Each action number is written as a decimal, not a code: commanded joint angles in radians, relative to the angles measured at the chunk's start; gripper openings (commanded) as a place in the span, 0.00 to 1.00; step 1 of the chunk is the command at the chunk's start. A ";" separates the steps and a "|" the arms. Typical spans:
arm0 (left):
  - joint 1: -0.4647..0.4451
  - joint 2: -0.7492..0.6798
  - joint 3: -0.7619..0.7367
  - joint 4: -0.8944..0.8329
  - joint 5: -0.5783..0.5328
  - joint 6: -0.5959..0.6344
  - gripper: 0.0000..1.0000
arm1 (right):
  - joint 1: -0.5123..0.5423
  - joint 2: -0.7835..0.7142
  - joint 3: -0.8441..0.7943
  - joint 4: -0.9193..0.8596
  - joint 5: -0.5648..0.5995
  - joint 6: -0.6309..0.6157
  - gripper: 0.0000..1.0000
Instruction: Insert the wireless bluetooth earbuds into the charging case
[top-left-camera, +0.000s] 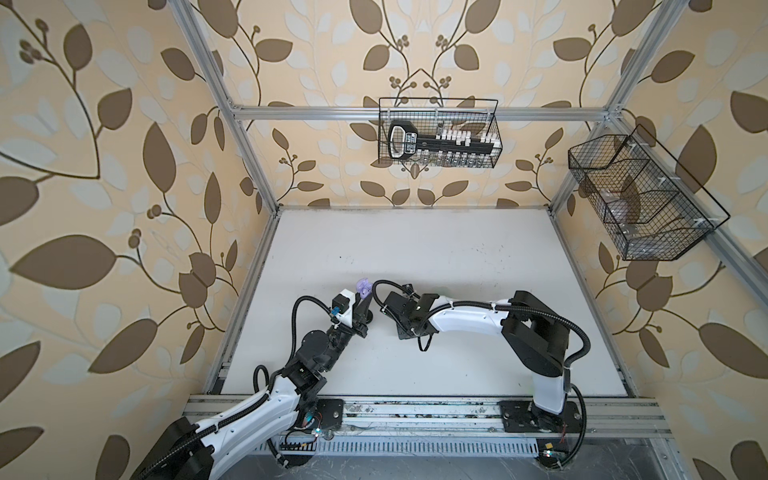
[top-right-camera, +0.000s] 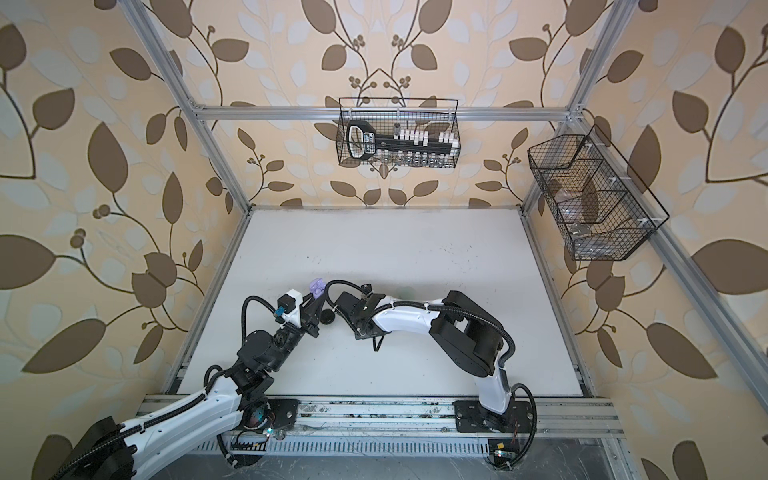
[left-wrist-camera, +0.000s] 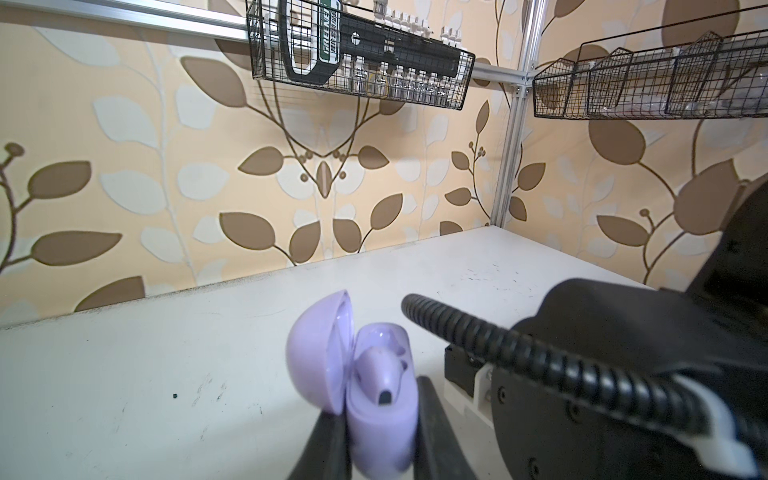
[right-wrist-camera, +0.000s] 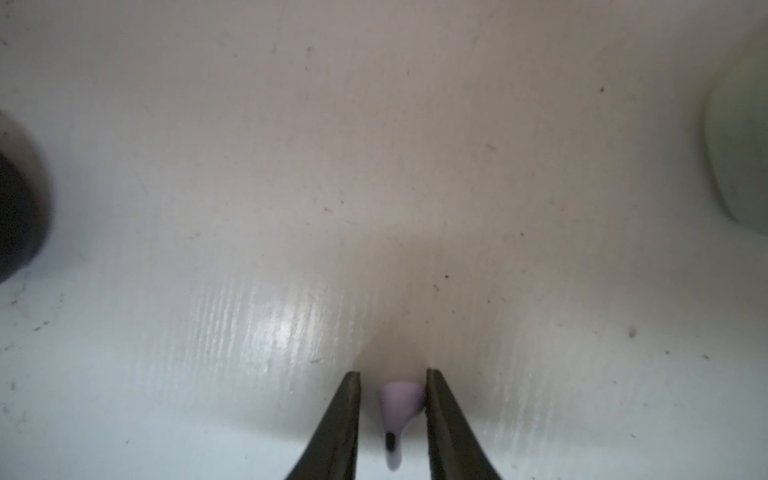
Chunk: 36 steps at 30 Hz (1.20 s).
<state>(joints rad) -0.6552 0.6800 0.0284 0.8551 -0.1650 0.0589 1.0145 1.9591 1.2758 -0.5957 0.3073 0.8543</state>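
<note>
My left gripper (left-wrist-camera: 376, 399) is shut on the lavender charging case (left-wrist-camera: 374, 424), held just above the table with its lid (left-wrist-camera: 316, 353) swung open. One lavender earbud (left-wrist-camera: 384, 374) sits in a socket of the case. In both top views the case (top-left-camera: 363, 286) (top-right-camera: 316, 286) shows at the tip of the left arm. My right gripper (right-wrist-camera: 392, 374) points straight down at the table and straddles a second lavender earbud (right-wrist-camera: 401, 401) lying there. One finger touches that earbud; a narrow gap remains at the other finger. From above, the right wrist hides that earbud.
A black round case (top-right-camera: 328, 318) (right-wrist-camera: 12, 208) lies on the table between the two wrists. A pale mint case (right-wrist-camera: 739, 145) lies on the other side of the right gripper. Two wire baskets (top-left-camera: 440, 133) (top-left-camera: 640, 199) hang on the back and right walls.
</note>
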 joint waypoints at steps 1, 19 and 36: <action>-0.007 -0.002 0.030 0.036 0.001 0.002 0.00 | 0.005 0.025 -0.013 -0.033 0.018 0.020 0.27; -0.008 0.028 0.037 0.061 0.063 0.009 0.00 | -0.021 -0.047 -0.131 0.041 -0.017 0.084 0.16; -0.008 0.106 0.064 0.115 0.249 -0.017 0.00 | -0.050 -0.267 -0.188 0.131 -0.009 0.215 0.18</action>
<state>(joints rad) -0.6552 0.7742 0.0540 0.8856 0.0341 0.0586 0.9665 1.7500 1.1156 -0.4881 0.2813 1.0050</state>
